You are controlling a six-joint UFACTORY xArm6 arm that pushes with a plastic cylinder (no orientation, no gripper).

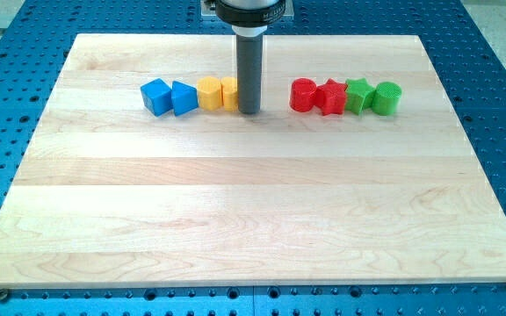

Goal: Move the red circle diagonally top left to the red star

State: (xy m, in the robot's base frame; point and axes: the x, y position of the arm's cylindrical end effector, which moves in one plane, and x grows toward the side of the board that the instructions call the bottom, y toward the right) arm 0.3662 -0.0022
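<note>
The red circle (302, 95) sits right of the board's middle, near the view's top. It touches the left side of the red star (330, 96). My tip (249, 111) rests on the board about one block's width to the left of the red circle. The rod hides part of a yellow block (229, 92) just to its left.
A green star (357, 96) and a green circle (386, 97) continue the row right of the red star. A blue cube (155, 96), a blue triangular block (184, 97) and a yellow hexagon-like block (209, 93) line up left of my tip. The wooden board (253, 219) lies on a blue perforated table.
</note>
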